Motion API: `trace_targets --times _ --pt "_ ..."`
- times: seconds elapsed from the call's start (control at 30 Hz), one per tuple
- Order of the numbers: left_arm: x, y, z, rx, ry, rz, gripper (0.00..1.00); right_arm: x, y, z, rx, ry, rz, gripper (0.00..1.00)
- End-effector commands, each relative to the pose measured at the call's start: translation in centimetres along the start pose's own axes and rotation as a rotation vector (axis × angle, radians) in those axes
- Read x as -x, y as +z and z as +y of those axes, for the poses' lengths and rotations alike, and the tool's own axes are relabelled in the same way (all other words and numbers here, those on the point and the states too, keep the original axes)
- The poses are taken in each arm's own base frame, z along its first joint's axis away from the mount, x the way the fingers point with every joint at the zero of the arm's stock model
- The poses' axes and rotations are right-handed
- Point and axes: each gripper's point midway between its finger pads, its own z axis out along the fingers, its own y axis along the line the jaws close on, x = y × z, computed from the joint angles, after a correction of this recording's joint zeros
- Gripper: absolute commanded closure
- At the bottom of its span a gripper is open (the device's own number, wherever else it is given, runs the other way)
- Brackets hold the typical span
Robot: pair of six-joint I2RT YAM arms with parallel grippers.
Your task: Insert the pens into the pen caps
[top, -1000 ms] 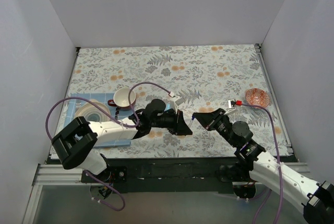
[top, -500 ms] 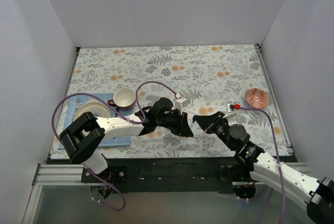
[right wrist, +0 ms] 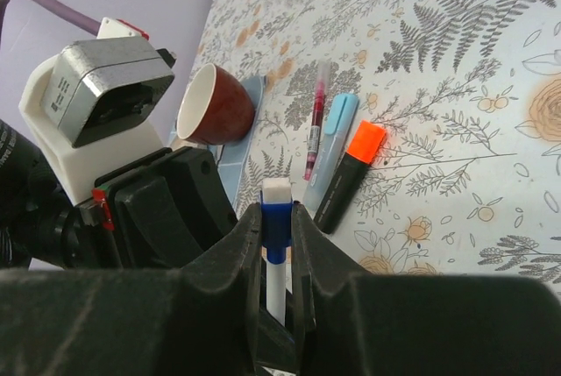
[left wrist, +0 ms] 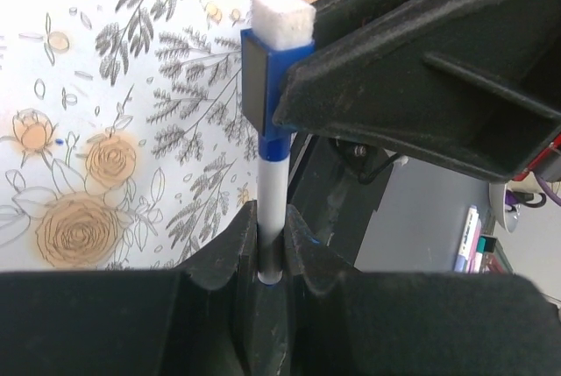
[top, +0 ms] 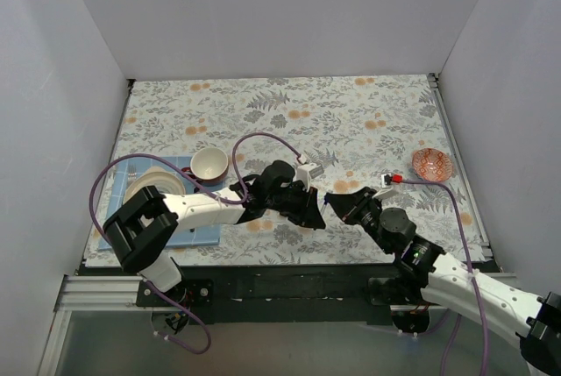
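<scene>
While the left gripper (left wrist: 271, 229) pinches the white pen (left wrist: 272, 190), the right gripper (right wrist: 276, 215) clamps its blue cap (right wrist: 276, 227). On the table (right wrist: 456, 69) lie loose pens (right wrist: 337, 138).

top cam: high up at the near edge, looking down on the whole table (top: 351, 104) | wrist cams: super close, facing each other | shared: blue-and-white pen (left wrist: 272, 192)

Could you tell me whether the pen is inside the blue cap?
Inside: slim white pen barrel runs into the dark blue plastic cap; full seating, cannot tell.
</scene>
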Motion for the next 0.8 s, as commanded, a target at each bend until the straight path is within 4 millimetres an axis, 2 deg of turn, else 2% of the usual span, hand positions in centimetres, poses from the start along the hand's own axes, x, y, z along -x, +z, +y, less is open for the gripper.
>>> trace_targets --times 0.0,0.07,0.1,0.13,0.17,0.23,0.27,0.33,0.47,0.5,0.53,0.6,0.63,0.7,0.73,0.77 --pt "8.7 -2.7 -0.8 0.018 0.091 -0.366 1.00 -0.9 -2.1 5.3 0.113 -0.072 0.158 0.99" --pt "8.0 -3.4 -0.6 0.025 0.078 -0.379 1.00 1.5 -2.0 6.1 0.092 -0.119 0.078 0.80" --pt "7.0 -3.4 0.1 0.042 0.052 -0.366 1.00 2.6 -2.3 7.1 0.099 -0.130 0.059 0.71" --pt "6.5 -3.5 0.4 0.056 0.038 -0.356 1.00 3.1 -2.4 7.4 0.098 -0.137 0.048 0.58" --pt "6.5 -3.6 0.8 0.074 0.024 -0.361 1.00 3.2 -2.6 7.5 0.097 -0.143 0.054 0.55" --pt "5.9 -3.6 1.4 0.115 0.014 -0.351 1.00 2.9 -3.2 7.3 0.086 -0.155 0.086 0.50" --pt "6.3 -3.7 2.5 0.186 0.013 -0.381 1.00 2.7 -3.4 7.4 0.094 -0.154 0.099 0.50" --pt "5.6 -2.9 3.4 0.263 0.024 -0.364 1.00 2.6 -4.0 7.0 0.086 -0.144 0.109 0.47" --pt "4.9 -0.3 4.2 0.336 -0.003 -0.288 1.00 4.0 -5.1 7.0 0.080 -0.141 0.063 0.40" --pt "5.2 -0.1 5.1 0.400 -0.019 -0.302 1.00 4.3 -5.3 6.9 0.076 -0.145 0.055 0.39" --pt "4.7 0.7 5.9 0.448 -0.042 -0.263 1.00 4.6 -5.7 6.8 0.069 -0.153 0.050 0.39" --pt "4.0 1.6 6.5 0.480 -0.085 -0.237 1.00 5.5 -6.1 6.9 0.066 -0.155 0.023 0.38" --pt "2.3 2.1 7.9 0.531 -0.111 -0.179 1.00 5.8 -6.4 7.0 0.069 -0.154 0.013 0.38" --pt "2.0 2.9 8.3 0.549 -0.135 -0.150 0.99 6.0 -6.7 6.8 0.063 -0.154 0.008 0.38" --pt "0.9 3.1 8.9 0.577 -0.148 -0.106 0.98 6.2 -7.0 6.8 0.070 -0.150 0.001 0.38" --pt "0.6 3.8 9.6 0.601 -0.155 -0.084 0.97 6.2 -7.1 6.7 0.065 -0.151 -0.001 0.38"
